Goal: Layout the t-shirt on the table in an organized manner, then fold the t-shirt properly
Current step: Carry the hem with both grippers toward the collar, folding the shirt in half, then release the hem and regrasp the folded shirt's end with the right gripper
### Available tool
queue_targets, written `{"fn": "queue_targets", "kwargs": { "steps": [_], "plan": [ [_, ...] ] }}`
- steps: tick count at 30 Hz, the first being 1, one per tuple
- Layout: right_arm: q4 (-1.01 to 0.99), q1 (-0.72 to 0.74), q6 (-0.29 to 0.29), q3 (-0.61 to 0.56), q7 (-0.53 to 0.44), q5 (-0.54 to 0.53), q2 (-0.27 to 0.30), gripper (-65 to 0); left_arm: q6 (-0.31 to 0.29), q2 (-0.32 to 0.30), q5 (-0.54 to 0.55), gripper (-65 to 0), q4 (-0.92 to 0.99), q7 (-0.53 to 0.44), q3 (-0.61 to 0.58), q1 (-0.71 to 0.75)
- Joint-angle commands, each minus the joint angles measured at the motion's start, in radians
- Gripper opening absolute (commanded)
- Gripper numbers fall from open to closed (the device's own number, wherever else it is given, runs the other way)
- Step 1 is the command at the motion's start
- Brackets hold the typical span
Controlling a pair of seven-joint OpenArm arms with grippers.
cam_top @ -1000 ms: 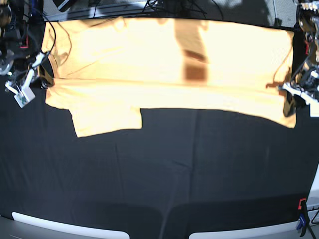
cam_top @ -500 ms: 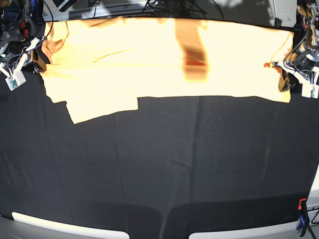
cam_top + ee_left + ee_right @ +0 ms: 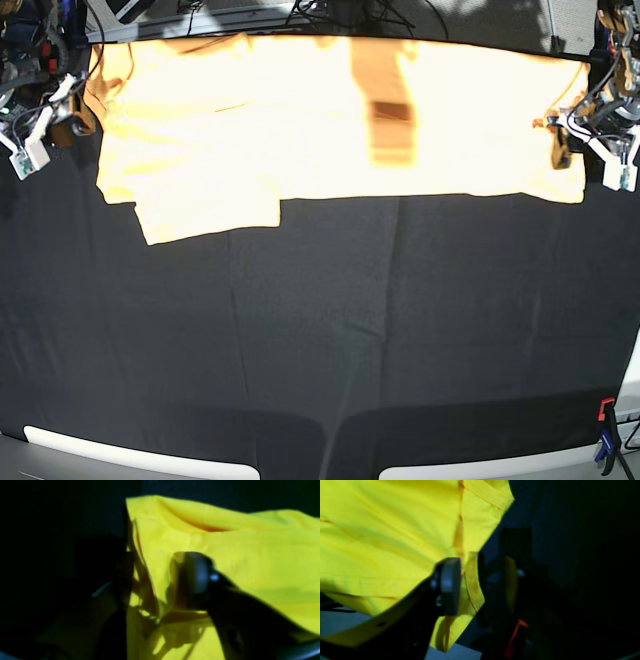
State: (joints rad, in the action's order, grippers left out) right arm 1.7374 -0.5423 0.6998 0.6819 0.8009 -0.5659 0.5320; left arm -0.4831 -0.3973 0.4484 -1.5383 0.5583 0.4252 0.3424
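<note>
In the left wrist view the left gripper (image 3: 155, 580) has its jaws spread apart: one rounded grey pad (image 3: 192, 577) lies over the yellow cloth and the other finger is a dark shape off the cloth's edge, with the hemmed edge of the t-shirt (image 3: 225, 555) running loose through the gap between them. Nothing is pinched. In the right wrist view the right gripper (image 3: 480, 585) also stands with its jaws parted: a grey pad (image 3: 450, 585) sits on the cloth side, the second finger is in shadow on the other side, and a hemmed corner of the shirt hangs in the space between. Whether the pads touch the fabric is too blurred to tell.

In the base view the left gripper (image 3: 572, 145) sits at the shirt's right end and the right gripper (image 3: 62, 118) at its left end. The t-shirt (image 3: 300, 130) lies spread as a wide band along the far edge of the table (image 3: 330, 340), with one sleeve (image 3: 205, 210) jutting toward the near side at the left. A darker strip of shadow (image 3: 388, 105) crosses its middle. A red and blue clamp (image 3: 604, 436) grips the table's near right edge.
</note>
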Motion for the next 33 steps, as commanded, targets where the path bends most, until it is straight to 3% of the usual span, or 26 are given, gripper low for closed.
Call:
{"fn": "queue_targets", "kwargs": {
  "steps": [1,5,8,9,14,19,27,33],
  "plan": [
    [0.016,0.015,-0.002,0.012,-0.03,-0.015,0.022,-35.7,-0.006,-0.025,0.012,-34.1,-0.018,-0.029,0.008,-0.005],
    [0.016,0.089,-0.002,0.008,-0.01,-0.018,0.022,-35.7,0.006,-0.055,0.012,-34.1,-0.018,-0.062,0.008,-0.009],
    [0.016,0.171,-0.01,-0.031,0.051,-0.019,0.023,-35.7,0.092,-0.075,0.011,-34.1,-0.02,-0.084,0.008,-0.031],
    [0.016,0.197,-0.036,-0.056,0.061,-0.019,0.023,-35.7,0.114,-0.077,0.012,-34.1,-0.02,-0.093,0.008,-0.04],
    [-0.022,0.343,-0.135,-0.248,0.084,-0.017,0.022,-35.7,0.116,-0.076,0.016,-34.1,-0.02,-0.084,0.008,-0.095],
    [-0.197,0.531,-0.186,-0.426,0.143,0.014,0.021,-35.7,0.104,-0.066,0.07,-34.1,-0.023,-0.088,0.004,-0.111],
    [-0.508,0.81,-0.203,-0.564,0.278,0.072,-0.025,-35.7,0.098,-0.066,0.087,-34.1,-0.046,-0.089,0.003,-0.111],
    [-0.62,0.883,-0.203,-0.653,0.356,0.065,-0.025,-35.8,0.098,-0.066,0.076,-34.1,-0.046,-0.089,0.003,-0.111]
  ]
}}
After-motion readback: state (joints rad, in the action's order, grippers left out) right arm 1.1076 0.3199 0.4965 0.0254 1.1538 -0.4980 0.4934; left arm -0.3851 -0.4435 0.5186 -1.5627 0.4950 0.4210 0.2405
